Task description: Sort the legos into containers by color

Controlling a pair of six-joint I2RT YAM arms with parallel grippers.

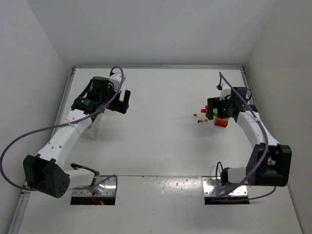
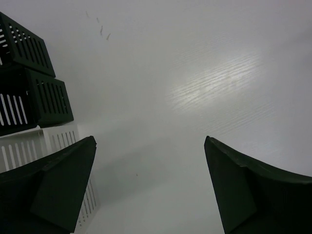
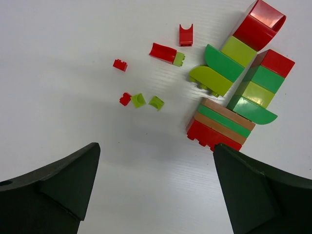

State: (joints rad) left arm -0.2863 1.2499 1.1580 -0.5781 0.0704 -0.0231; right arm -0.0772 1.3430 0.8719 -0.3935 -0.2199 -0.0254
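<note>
The right gripper (image 3: 156, 146) hangs with its two dark fingers spread wide and nothing between them, low over the legos (image 3: 229, 83). The left gripper (image 2: 149, 139) is spread the same way, holding nothing, above the bare white table (image 2: 195, 63).

In the right wrist view the legos fill the upper right of the frame. The larger pieces are clipped into a leaning stack. A red base brick (image 3: 212, 135) sits under thin brown and green plates, and dark green, lime and red blocks climb from there to a glossy red arch piece (image 3: 258, 23) in the top right corner. Left of the stack lie loose bits, well apart from the fingers:
- a red U-shaped piece (image 3: 185, 35)
- a red sliver (image 3: 163, 51) joined to a lime stub
- a studded red brick (image 3: 120, 65)
- lower down, a tiny red piece (image 3: 125, 99) beside two lime tiles (image 3: 138, 100)

The overhead view shows this cluster only as red and lime specks in the right half of the frame, directly under the right arm's wrist. The brown plates and the separate small shapes are plain only from the wrist.

Only the left wrist view shows the containers clearly, along its left edge. There is an upper black slatted bin (image 2: 29, 44), a lower black slatted bin (image 2: 48, 100) just beside it, and then a white translucent bin (image 2: 34, 146) partly behind the left finger. Only their outer walls show, so I cannot tell what they hold. From overhead, the left arm lies across that part of the table.
</note>
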